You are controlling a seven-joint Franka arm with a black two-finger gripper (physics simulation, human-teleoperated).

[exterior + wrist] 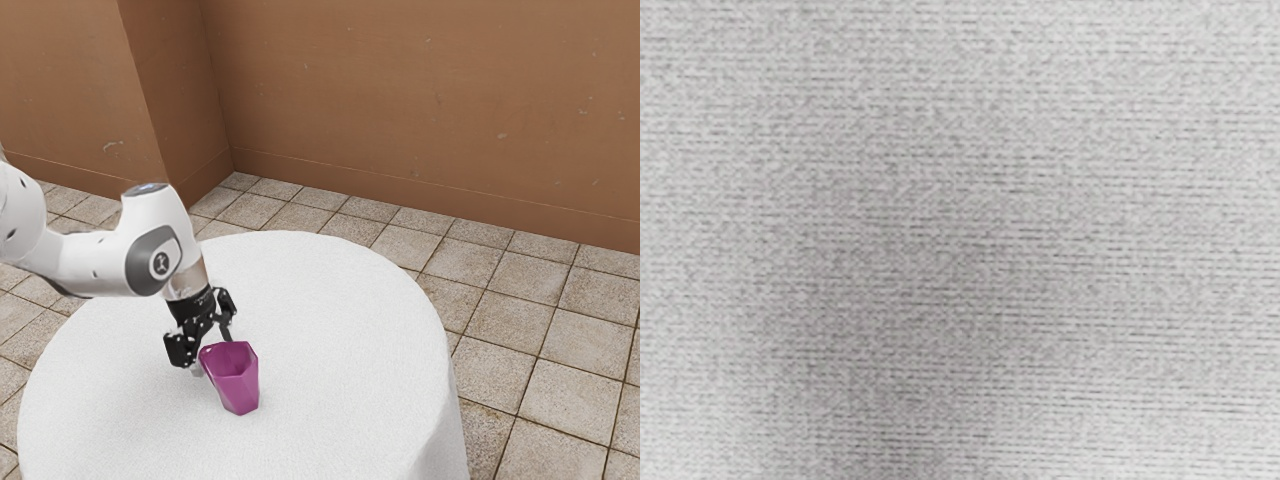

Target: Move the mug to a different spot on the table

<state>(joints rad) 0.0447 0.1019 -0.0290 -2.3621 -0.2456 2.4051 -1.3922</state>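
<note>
One purple mug stands upright on the white round bench. Gripper low, just beside the mug on the exterior view's left. Apart or clamped: apart.

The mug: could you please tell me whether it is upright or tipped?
Upright: the purple mug stands on its base on the table, its open rim facing up.

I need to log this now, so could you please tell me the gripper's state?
Gripper: open; it sits beside the mug.
</note>
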